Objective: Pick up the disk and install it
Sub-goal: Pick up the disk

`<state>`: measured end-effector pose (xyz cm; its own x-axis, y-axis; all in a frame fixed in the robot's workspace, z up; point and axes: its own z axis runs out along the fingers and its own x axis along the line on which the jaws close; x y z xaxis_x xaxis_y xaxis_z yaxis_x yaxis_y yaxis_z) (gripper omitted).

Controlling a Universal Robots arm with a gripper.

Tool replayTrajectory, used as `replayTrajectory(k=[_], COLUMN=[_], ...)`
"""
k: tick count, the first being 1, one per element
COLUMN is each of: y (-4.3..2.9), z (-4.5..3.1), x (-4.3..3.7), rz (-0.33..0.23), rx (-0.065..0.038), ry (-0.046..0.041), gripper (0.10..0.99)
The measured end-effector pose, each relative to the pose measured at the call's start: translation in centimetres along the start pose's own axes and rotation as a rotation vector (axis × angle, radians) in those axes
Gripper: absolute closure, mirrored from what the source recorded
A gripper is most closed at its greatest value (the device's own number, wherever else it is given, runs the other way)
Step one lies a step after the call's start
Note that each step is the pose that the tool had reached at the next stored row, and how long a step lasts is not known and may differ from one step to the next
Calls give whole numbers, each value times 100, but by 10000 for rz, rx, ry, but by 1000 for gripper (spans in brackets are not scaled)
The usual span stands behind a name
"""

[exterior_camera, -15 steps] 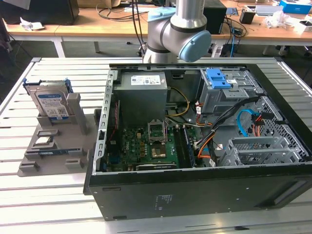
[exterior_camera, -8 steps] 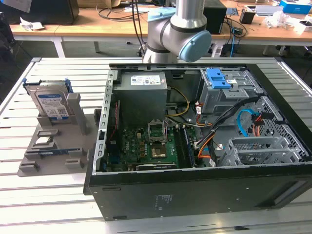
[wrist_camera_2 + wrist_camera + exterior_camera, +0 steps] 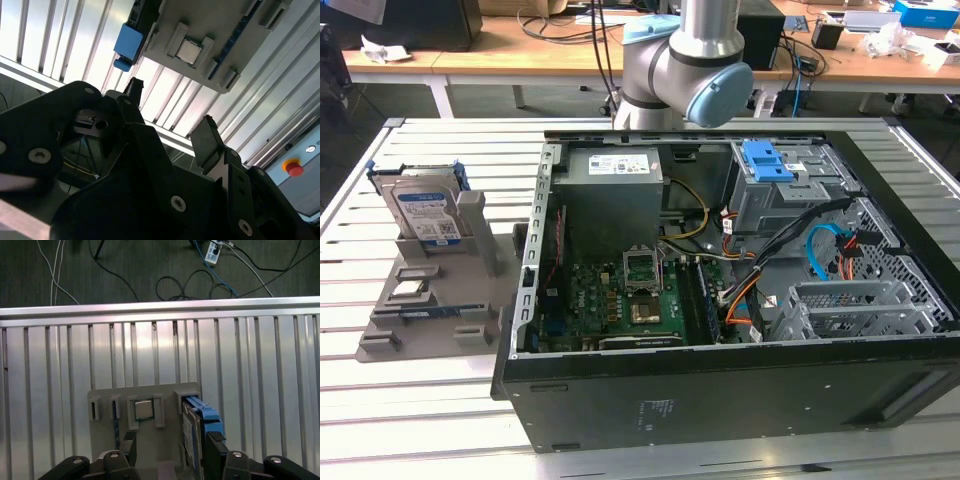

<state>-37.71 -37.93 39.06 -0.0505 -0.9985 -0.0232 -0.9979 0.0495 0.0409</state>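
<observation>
We found the disk (image 3: 425, 215) upright in a grey holder (image 3: 380, 345) on the slatted table (image 3: 420, 440), at the exterior view's left of the open case (image 3: 720, 390). The gripper (image 3: 172, 452) faced the holder, jaws released and empty. A chip (image 3: 144, 410) sat near the disk.

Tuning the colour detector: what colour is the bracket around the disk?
Bright blue; the bracket on the disk shows best in the first wrist view.

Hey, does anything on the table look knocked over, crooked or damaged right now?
Nothing stands out. The disk stands on edge in its slot on the grey holder, the open computer case lies squarely on the slatted table, and the tool is open and empty.
</observation>
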Motion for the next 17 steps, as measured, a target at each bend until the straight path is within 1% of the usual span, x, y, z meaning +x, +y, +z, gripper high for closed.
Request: replayTrajectory(k=[7, 11, 13, 17], y=[-21, -40, -62, -91], z=[2, 3, 2, 3], x=[-120, -158, -179, -200], rz=[0, 0, -2, 0], rx=[0, 1, 0, 0], ry=[-1, -1, 0, 0], gripper=[427, 427, 427, 427])
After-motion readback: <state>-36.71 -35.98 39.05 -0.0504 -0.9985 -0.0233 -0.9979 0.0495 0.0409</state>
